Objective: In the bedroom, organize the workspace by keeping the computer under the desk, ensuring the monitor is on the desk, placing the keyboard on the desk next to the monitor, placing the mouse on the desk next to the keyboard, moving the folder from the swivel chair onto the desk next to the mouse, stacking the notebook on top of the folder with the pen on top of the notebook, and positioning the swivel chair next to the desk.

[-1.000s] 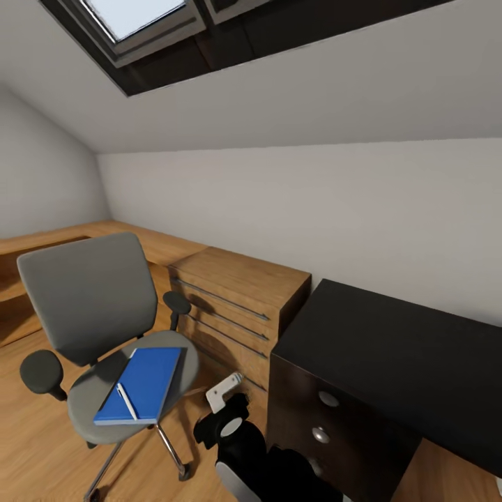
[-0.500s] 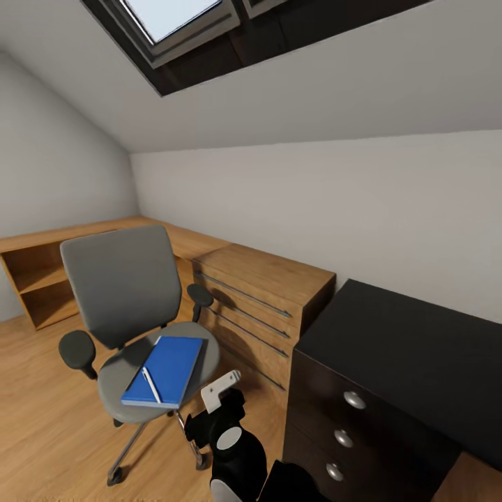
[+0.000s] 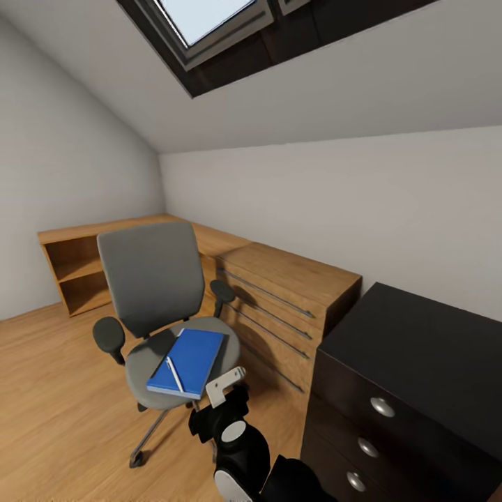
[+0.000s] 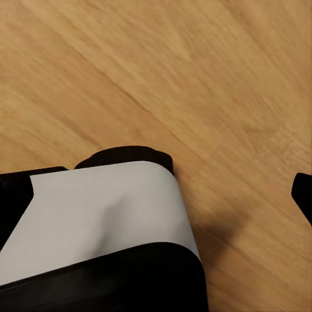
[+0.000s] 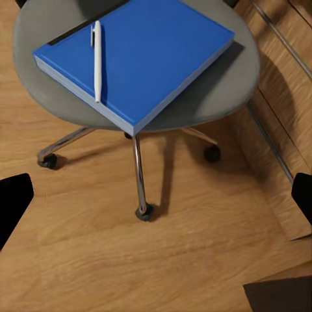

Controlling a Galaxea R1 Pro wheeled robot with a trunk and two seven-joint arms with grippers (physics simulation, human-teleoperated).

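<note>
Swivel chair (image 3: 164, 307): stands on the wood floor (image 3: 56, 404) in a corner of the bedroom, beside a low oak drawer unit (image 3: 289, 300). Grey backrest upright, black armrests on both sides, chrome star base with black casters under the seat.
Folder (image 3: 188, 362): bright blue, lies flat on the chair seat, turned at an angle to the seat edge. In the right wrist view the folder (image 5: 140, 55) covers most of the seat, one corner reaching the seat rim.
Pen (image 3: 173, 374): slim and white, lies on top of the folder near one long edge; in the right wrist view the pen (image 5: 97, 60) runs at an angle to that edge.
Dark strip (image 5: 88, 26): a thin dark edge shows just beside the folder on the seat; what it belongs to cannot be told.
Black cabinet (image 3: 390, 411): dark top, drawers with round silver knobs, just beside the oak drawer unit.
Oak shelf unit (image 3: 77, 272): low and open, along the grey wall behind the chair.
Skylight (image 3: 209, 21): set in the sloped ceiling above.
Right gripper (image 5: 156, 195): hangs above the floor near the chair base, fingertips set wide apart, nothing between them.
Left gripper (image 4: 302, 195): faces the floor over the robot's white body panel (image 4: 97, 214); both dark fingertips show, set wide apart.
</note>
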